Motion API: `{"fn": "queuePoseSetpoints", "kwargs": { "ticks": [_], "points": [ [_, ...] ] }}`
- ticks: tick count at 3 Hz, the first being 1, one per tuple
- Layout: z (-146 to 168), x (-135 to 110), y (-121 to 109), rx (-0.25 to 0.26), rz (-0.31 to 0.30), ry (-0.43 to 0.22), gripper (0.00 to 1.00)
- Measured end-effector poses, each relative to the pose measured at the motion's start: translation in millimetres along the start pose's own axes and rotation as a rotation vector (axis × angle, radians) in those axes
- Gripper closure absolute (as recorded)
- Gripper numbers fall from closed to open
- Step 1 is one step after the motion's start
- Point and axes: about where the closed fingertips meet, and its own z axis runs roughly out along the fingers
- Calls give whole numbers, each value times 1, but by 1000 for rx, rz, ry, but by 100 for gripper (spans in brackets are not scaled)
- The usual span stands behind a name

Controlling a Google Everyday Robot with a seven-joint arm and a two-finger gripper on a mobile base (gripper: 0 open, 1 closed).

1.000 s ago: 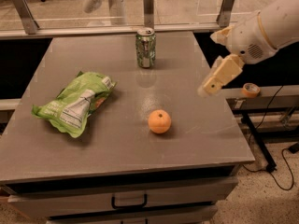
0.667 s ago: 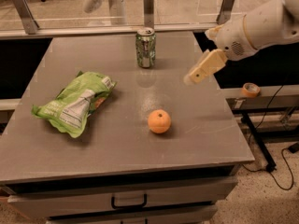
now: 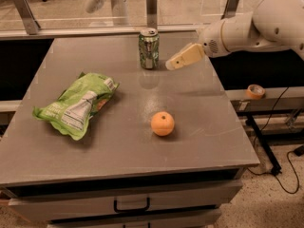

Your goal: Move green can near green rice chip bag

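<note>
The green can stands upright near the far edge of the grey table, silver top up. The green rice chip bag lies flat on the left half, white label panel showing. My gripper reaches in from the right on a white arm and hovers just right of the can, a small gap apart from it, at about the can's upper half.
An orange sits on the table in front of the can, right of the bag. A drawer handle is under the front edge. A tape roll lies on a low shelf to the right. Railing posts stand behind.
My gripper has moved left and toward the far edge, from the table's right side to just beside the can. The can, bag and orange have not moved.
</note>
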Motion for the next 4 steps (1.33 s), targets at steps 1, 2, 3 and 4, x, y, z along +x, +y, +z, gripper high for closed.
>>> {"fn": "queuePoseSetpoints", "kwargs": {
  "ticks": [1,2,3,4],
  "points": [
    [45,-26,-5,-31,1,-70,0],
    [54,-27,0,-37,10,-75,0],
    [73,-32,8,-60,16,-111,0],
    [92,-37,14,-81,19,-143,0]
  ]
}}
